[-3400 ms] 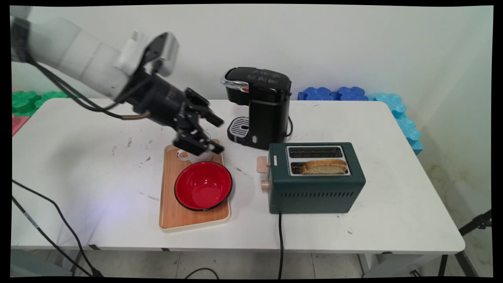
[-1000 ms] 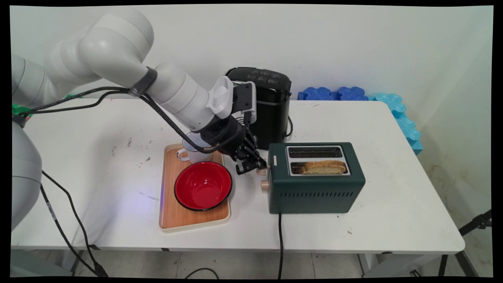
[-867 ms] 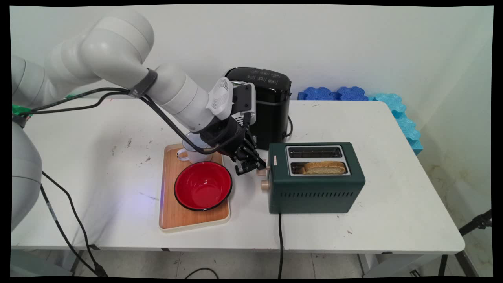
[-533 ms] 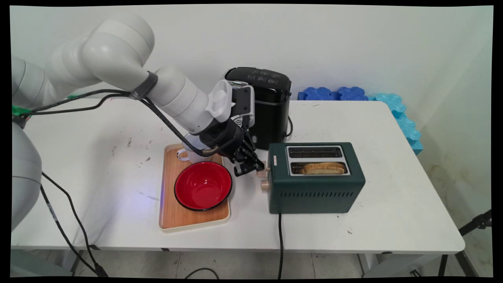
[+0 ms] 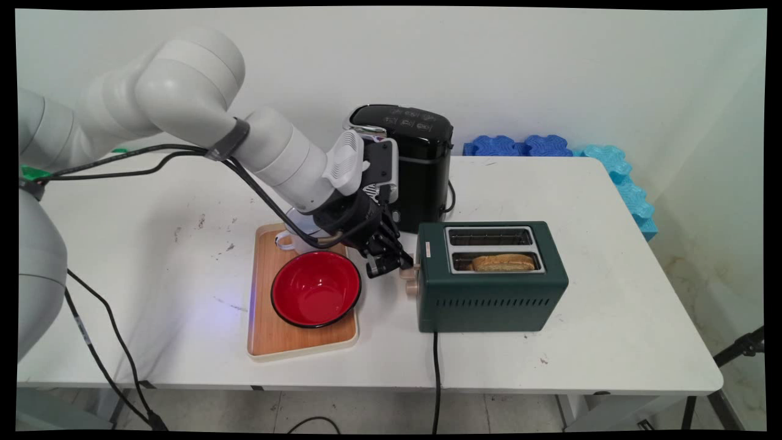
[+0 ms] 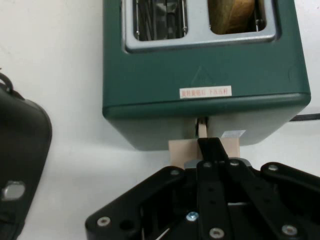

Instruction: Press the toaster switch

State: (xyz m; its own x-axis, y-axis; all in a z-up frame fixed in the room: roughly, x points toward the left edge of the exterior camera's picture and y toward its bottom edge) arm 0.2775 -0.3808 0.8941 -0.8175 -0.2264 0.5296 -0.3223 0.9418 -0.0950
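Observation:
A dark green two-slot toaster (image 5: 492,293) stands right of centre with a slice of bread (image 5: 504,263) low in its near slot. My gripper (image 5: 391,264) is shut, and its tips press on top of the beige lever (image 5: 407,272) on the toaster's left end, just above a round beige knob (image 5: 413,286). In the hand view the shut gripper (image 6: 212,145) rests on the lever (image 6: 180,149) below the toaster's end wall (image 6: 200,70). The bread (image 6: 235,15) shows in the right slot; the left slot is empty.
A black coffee machine (image 5: 406,165) stands right behind my wrist and shows at the left in the hand view (image 6: 20,150). A wooden tray (image 5: 263,330) left of the toaster carries a red bowl (image 5: 316,288) and a white mug (image 5: 293,239). The toaster's cord (image 5: 436,379) hangs over the front edge.
My gripper swung from above the tray to the toaster's left end and has pushed the lever downward. The bread has sunk lower into the slot.

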